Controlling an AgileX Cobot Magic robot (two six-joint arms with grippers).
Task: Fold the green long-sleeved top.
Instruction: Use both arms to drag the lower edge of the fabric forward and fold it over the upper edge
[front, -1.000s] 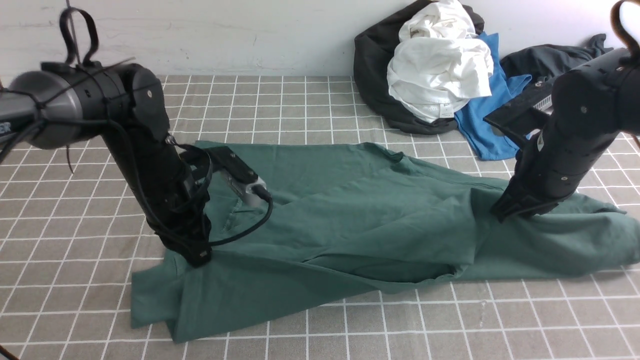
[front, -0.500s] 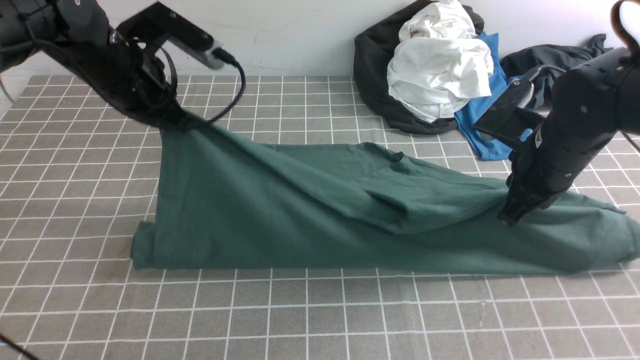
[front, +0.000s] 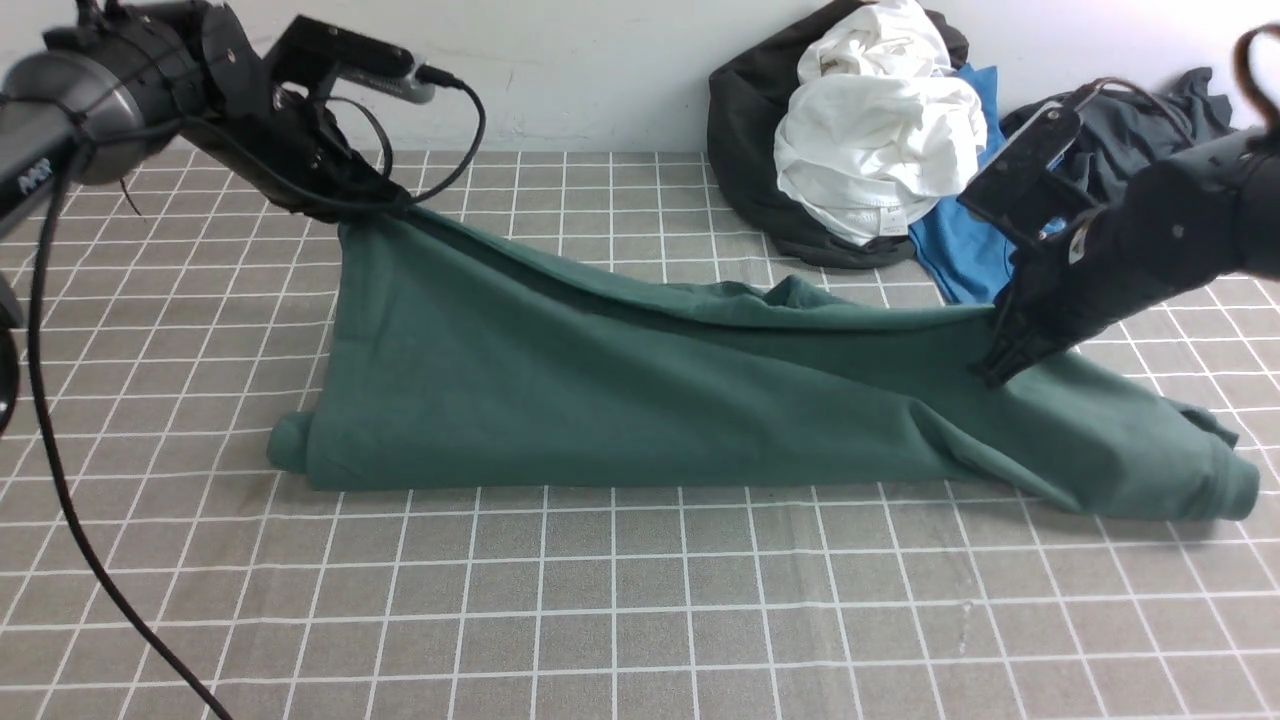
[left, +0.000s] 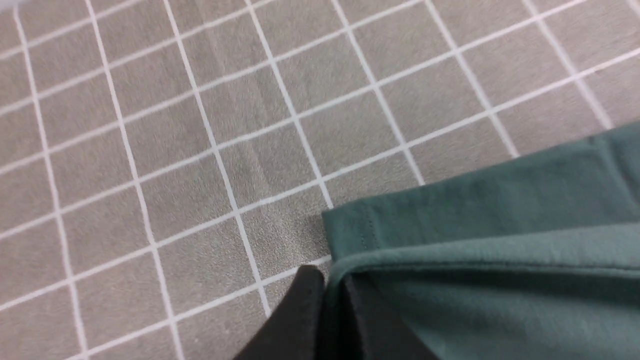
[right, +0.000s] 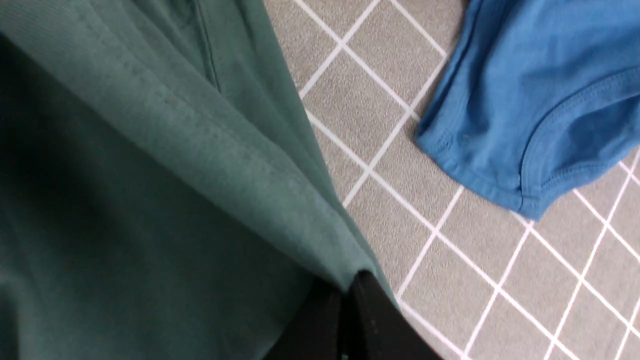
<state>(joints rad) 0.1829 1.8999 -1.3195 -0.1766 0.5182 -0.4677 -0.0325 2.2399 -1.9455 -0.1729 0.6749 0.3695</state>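
Observation:
The green long-sleeved top (front: 620, 400) hangs like a tent across the checked cloth, its lower fold resting on the cloth and its upper edge lifted. My left gripper (front: 375, 205) is shut on the top's raised corner at the far left; the left wrist view shows the black fingers (left: 305, 310) pinching a smooth fold of the fabric. My right gripper (front: 995, 365) is shut on the upper edge at the right. Its black fingers (right: 370, 315) clamp the green fabric (right: 150, 165) in the right wrist view. A sleeve end (front: 1215, 470) trails at the far right.
A pile of clothes lies at the back right by the wall: a white garment (front: 880, 140) on a black one (front: 745, 130), a blue sleeveless top (front: 965, 250) (right: 540, 100), and a dark grey garment (front: 1140, 125). The blue top lies just beyond my right gripper.
My left gripper has lifted the near edge of the top, and both grippers have carried it away from me. The left arm rose from low on the cloth to the far left; the top now stands doubled over.

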